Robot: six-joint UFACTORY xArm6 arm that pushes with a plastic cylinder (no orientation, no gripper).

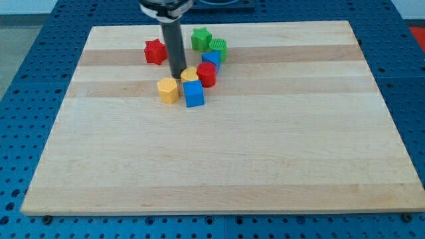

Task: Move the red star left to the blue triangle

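Note:
The red star [155, 51] lies near the view's top, left of the block cluster. One blue block [211, 59] sits right of it, between a green block and a red one. A second blue block [194, 94] lies lower in the cluster. The upper of the two is the triangle. My tip [178, 76] rests on the board just below and right of the red star. It is close to the left of a yellow heart [190, 74] and above a yellow hexagon [169, 89].
A red cylinder [207, 74] sits right of the yellow heart. A green star [201, 38] and a green round block [218, 48] lie at the cluster's top. The wooden board [219, 166] rests on a blue perforated table.

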